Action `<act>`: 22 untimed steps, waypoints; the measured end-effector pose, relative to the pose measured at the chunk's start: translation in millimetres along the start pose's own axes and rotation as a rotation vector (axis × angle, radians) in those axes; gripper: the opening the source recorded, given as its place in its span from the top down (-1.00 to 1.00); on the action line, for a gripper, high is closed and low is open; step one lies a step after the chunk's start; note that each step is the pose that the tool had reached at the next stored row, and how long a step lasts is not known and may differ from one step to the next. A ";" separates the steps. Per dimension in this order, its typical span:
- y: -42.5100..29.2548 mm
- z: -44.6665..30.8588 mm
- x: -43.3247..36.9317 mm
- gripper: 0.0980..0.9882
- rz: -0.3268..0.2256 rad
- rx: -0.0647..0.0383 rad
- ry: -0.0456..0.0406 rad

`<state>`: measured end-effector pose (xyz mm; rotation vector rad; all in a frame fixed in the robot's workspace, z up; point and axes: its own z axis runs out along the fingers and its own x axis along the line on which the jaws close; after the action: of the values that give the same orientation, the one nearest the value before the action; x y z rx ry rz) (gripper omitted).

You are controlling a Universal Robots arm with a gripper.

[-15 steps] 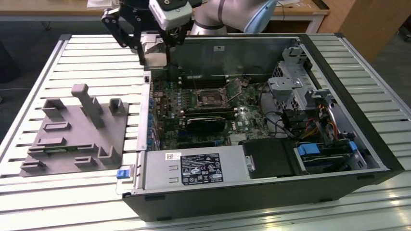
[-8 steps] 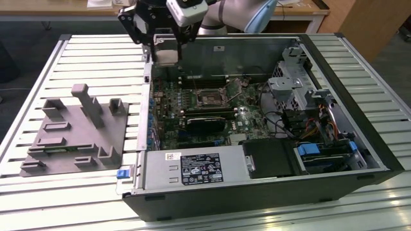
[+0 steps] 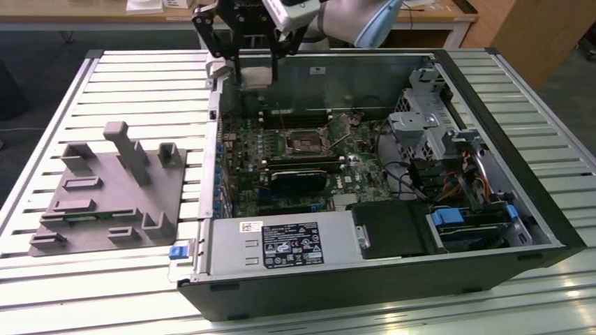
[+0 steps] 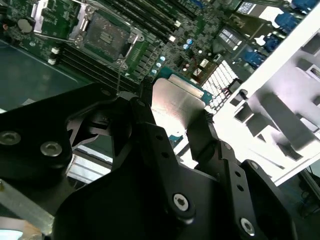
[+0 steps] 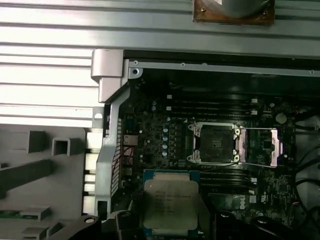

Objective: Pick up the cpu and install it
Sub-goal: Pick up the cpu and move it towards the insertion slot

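Here, in the exterior view, the gripper (image 3: 255,66) hangs above the open computer case (image 3: 391,285), at the case's back corner on the exterior view's left. A pale flat piece sits between its fingers; it is probably the cpu (image 3: 256,75), though it is hard to make out from this side. The dark socket (image 3: 303,141) sits on the motherboard (image 3: 244,178) lower down. The grey fixture (image 3: 102,188) rests on the slatted table (image 3: 139,77) beside the case.

In the second wrist view the black fingers (image 4: 145,120) press against opposite edges of the cpu (image 4: 176,102), whose silver top faces the camera. The socket (image 4: 106,35) lies well apart from it.

In the first wrist view the cpu (image 5: 170,202) is held in the grip above the board, clear of the socket (image 5: 215,142). The socket's metal frame (image 5: 260,147) is swung open alongside, and the fixture (image 5: 30,172) lies outside the case wall.
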<state>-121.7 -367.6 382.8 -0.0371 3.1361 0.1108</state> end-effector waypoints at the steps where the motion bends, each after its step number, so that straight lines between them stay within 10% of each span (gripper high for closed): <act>1: 1.6 0.4 -2.3 0.04 0.000 0.000 -0.0001; 22: 19.3 6.8 -27.5 0.04 0.032 -0.001 -0.0025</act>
<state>-94.6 -347.2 377.5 0.0134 3.1350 0.1127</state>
